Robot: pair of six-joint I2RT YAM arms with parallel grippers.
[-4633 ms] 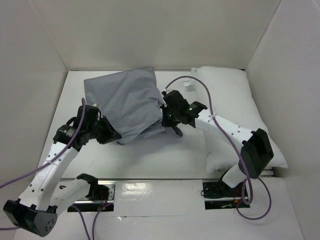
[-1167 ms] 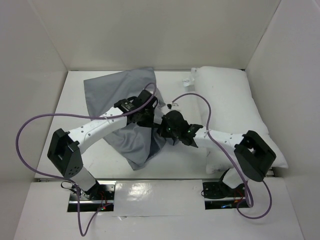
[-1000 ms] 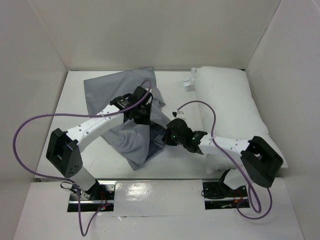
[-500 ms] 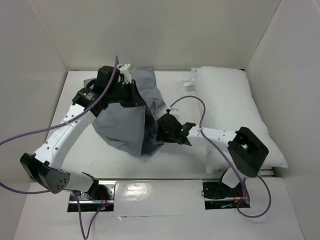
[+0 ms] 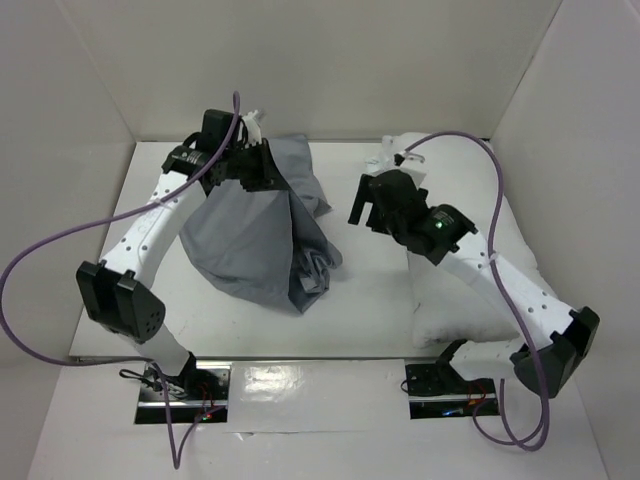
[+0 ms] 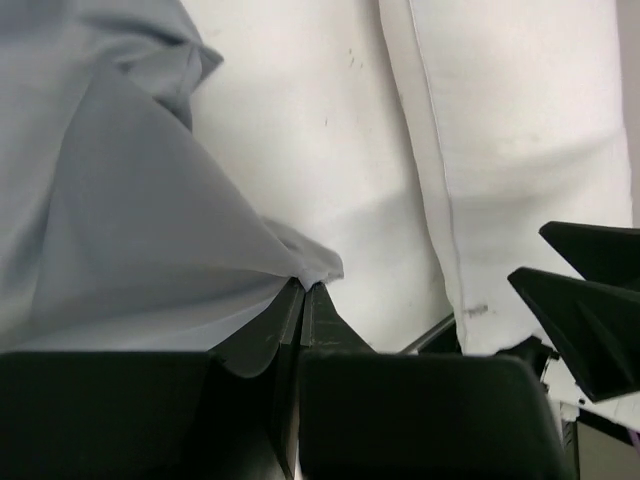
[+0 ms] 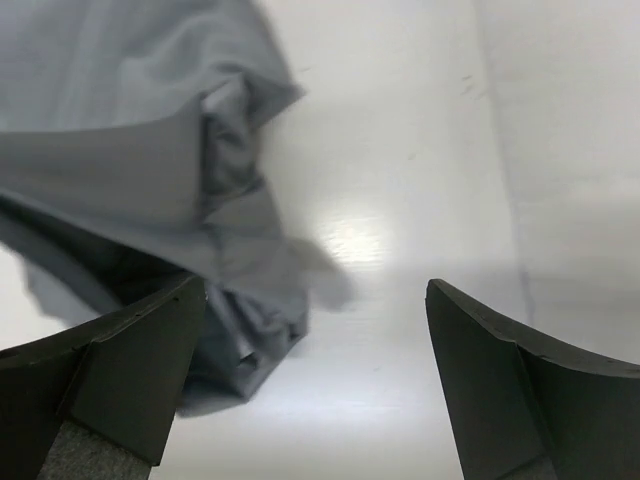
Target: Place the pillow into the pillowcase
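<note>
Three views, taking them in turn.

From the top: pinching the pillowcase (image 5: 250,235) by its upper edge with the left gripper (image 5: 255,160) and holding it up off the table (image 5: 370,290), leaving the grey cloth hanging in a limp tent, probably to let the mouth sag open. Hovering the right gripper (image 5: 365,205) between pillowcase and pillow (image 5: 470,180), jaws spread, carrying nothing. Pillow lying along the right side, well apart from the sack and not inside it at all yet.

Left wrist: squeezing both fingers tight together on a thin fold of the pillowcase (image 6: 130,220), with the pillow (image 6: 520,150) showing beyond on the right.

Right wrist: looking down between wide-apart fingers at the crumpled lower end of the pillowcase (image 7: 120,130) on the left and the pillow (image 7: 570,120) on the right. Just guessing here, but likely lining up to grab the pillow for stuffing.
</note>
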